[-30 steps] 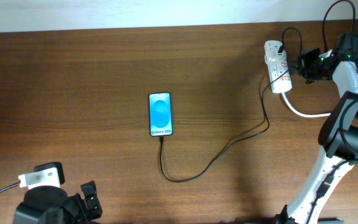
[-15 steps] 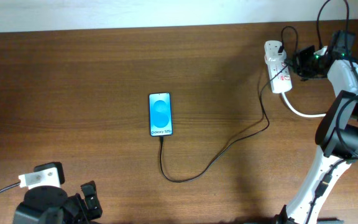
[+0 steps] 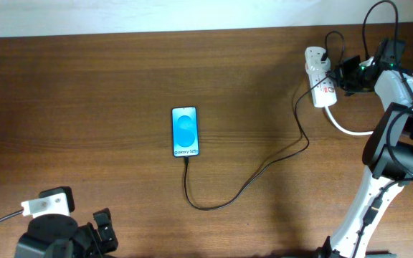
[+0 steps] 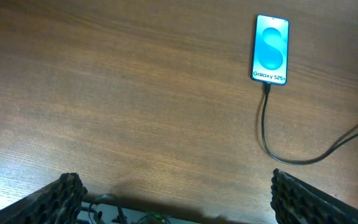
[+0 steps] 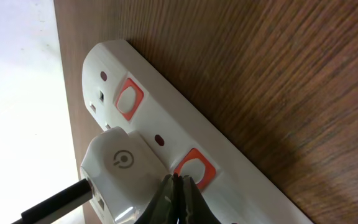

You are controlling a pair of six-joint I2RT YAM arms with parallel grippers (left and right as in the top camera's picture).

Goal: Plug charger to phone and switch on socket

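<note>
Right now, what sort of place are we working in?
Probably an office or lab desk: a wooden tabletop, with a phone cabled to a white power strip.

phone (image 3: 185, 131) ×1; charger (image 4: 263, 121) ×1; socket (image 5: 166, 115) ×1; red switches (image 5: 130, 99) ×2; white adapter (image 5: 120, 165) ×1; wooden table (image 3: 84, 107) ×1

The socket (image 5: 166, 118) runs off the bottom edge.

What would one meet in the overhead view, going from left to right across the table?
left gripper → phone → charger → socket → right gripper, its jaws shut at the socket.
</note>
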